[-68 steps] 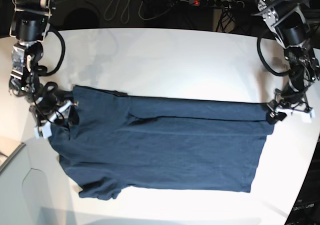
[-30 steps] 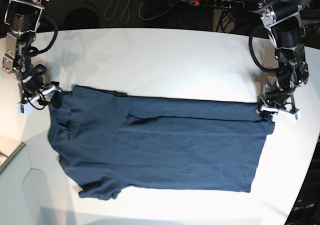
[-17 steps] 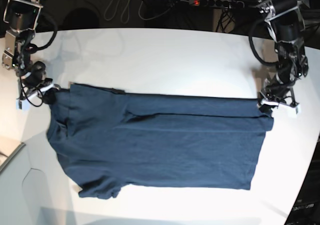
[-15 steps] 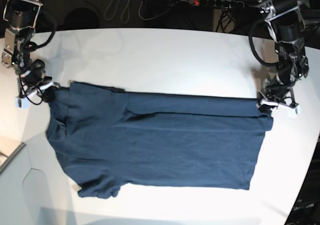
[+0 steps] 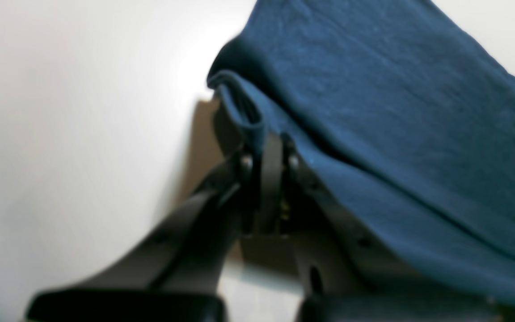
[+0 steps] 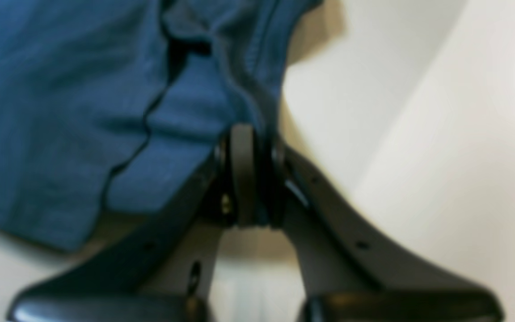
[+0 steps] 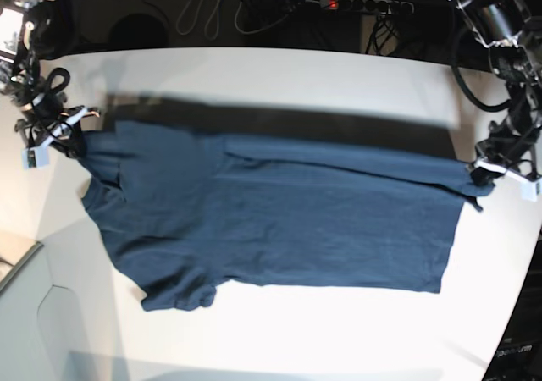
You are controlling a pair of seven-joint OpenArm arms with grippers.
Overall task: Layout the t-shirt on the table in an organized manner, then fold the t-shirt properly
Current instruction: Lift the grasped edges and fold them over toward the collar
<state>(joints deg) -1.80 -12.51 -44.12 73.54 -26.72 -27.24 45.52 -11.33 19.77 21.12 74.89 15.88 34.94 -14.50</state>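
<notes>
The work is at the laying-out step, not yet the folding: the t-shirt (image 7: 279, 220) is stretched between the two arms, its far edge raised and throwing a dark band of shadow on the table (image 7: 279, 85), while its near edge and one sleeve lie on the white top. The left gripper (image 5: 264, 154) has its fingers pinched tight on a rolled bit of cloth at one far corner, the fabric bulging just above the fingertips and falling away to their right. The right gripper (image 6: 248, 143) is likewise clamped on a doubled edge at the opposite corner, with the loose folds hanging to the left of its fingers. The next move, I judge, calls for both arms to keep an even pull and lower the raised edge flat without letting it buckle. The shirt is soft navy knit, matte, creased in long shallow lines; the table is smooth, plain and matte, with a curved edge.
</notes>
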